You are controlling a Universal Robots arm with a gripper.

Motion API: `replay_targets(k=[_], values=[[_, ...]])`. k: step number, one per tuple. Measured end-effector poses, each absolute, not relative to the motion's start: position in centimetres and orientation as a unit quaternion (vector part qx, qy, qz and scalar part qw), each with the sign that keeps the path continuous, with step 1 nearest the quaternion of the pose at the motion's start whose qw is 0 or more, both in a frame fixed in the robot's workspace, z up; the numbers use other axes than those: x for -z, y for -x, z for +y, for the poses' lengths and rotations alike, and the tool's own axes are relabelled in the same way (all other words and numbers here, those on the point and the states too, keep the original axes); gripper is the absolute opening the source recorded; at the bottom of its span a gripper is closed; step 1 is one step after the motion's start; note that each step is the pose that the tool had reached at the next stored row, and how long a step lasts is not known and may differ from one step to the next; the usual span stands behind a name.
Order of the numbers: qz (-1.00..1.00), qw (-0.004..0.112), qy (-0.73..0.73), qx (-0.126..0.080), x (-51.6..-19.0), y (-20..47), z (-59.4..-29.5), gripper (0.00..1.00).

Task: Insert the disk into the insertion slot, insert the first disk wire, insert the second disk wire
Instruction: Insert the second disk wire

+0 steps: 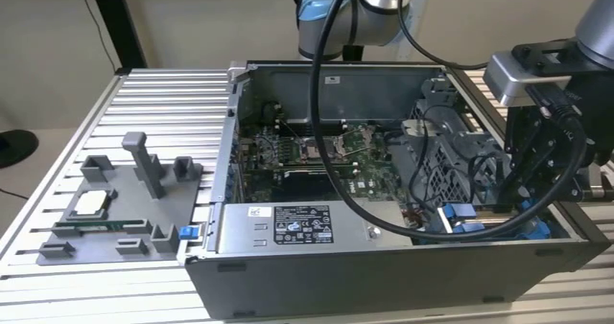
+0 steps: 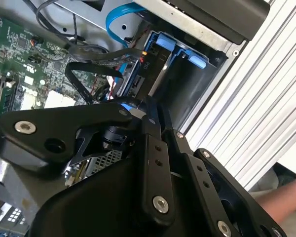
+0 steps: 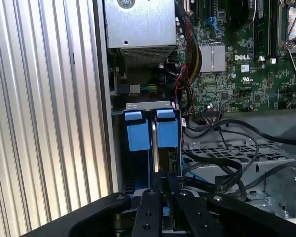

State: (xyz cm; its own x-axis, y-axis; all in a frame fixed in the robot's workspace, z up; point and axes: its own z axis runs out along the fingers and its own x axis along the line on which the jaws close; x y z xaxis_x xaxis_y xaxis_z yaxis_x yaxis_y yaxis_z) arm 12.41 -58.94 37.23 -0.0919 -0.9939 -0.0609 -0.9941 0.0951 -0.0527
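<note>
**Exterior view: tool working down at the drive bay corner of the open PC case**

Exterior view is showing the arm reaching over the open computer case (image 1: 384, 195), which is lying on the ribbed aluminium bench (image 1: 144, 108). Tool (image 1: 533, 195) is sitting low inside the case at the corner toward the exterior view's right, near the bench's front edge, just above the blue clips (image 1: 461, 216).

First wrist view: tool (image 3: 164, 190) fingers are looking nearly closed, tips close together on a thin edge between them. Can't tell for sure what that edge belongs to, or whether it's actually gripped. Right past the tips the insertion slot (image 3: 150, 106) is sitting against the case wall, with two blue plastic tabs (image 3: 138, 131) side by side and a narrow silver strip between them. Looks like the disk (image 3: 157, 148) edge, standing upright in the bay, but not certain.

Second wrist view: tool (image 2: 147, 111) tips are pointing into the same bay (image 2: 187, 89), blue frame pieces at its mouth. Black wires (image 2: 89, 69) and a blue flat cable (image 2: 118, 19) are looping beside the bay, over the motherboard (image 2: 19, 59).

Grey fixture tray (image 1: 125, 209) with upright posts is resting on the bench toward the exterior view's left, well apart from the tool. Power supply box (image 1: 307, 227) is lying along the case's near wall.
</note>
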Motion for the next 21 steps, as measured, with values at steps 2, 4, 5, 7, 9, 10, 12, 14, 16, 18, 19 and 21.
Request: replay_targets(k=[2, 4, 5, 7, 9, 10, 12, 14, 16, 18, 19, 21], values=[[0.739, 0.040, 0.673, -0.001, -37.2, -12.4, -58.9, 0.00], [0.739, 0.040, 0.673, -0.001, -37.1, -12.4, -58.9, 0.00], [0.739, 0.040, 0.673, -0.001, -37.1, -12.4, -58.9, 0.00], [0.739, 0.040, 0.673, -0.001, -36.9, -12.4, -58.9, 0.00], [0.739, 0.040, 0.673, -0.001, -36.8, -12.4, -58.9, 0.00], [0.739, 0.040, 0.673, -0.001, -36.7, -12.4, -58.9, 0.00], [0.739, 0.042, 0.673, 0.000, -36.6, -12.4, -58.7, 0.00], [0.739, 0.046, 0.673, 0.004, -36.4, -12.4, -58.5, 0.00], [0.738, 0.049, 0.673, 0.007, -36.3, -12.4, -58.2, 0.00], [0.738, 0.053, 0.673, 0.010, -36.1, -12.4, -58.0, 0.00], [0.738, 0.054, 0.673, 0.011, -35.9, -12.4, -57.9, 0.00], [0.737, 0.055, 0.673, 0.013, -35.7, -12.4, -57.8, 0.00]])
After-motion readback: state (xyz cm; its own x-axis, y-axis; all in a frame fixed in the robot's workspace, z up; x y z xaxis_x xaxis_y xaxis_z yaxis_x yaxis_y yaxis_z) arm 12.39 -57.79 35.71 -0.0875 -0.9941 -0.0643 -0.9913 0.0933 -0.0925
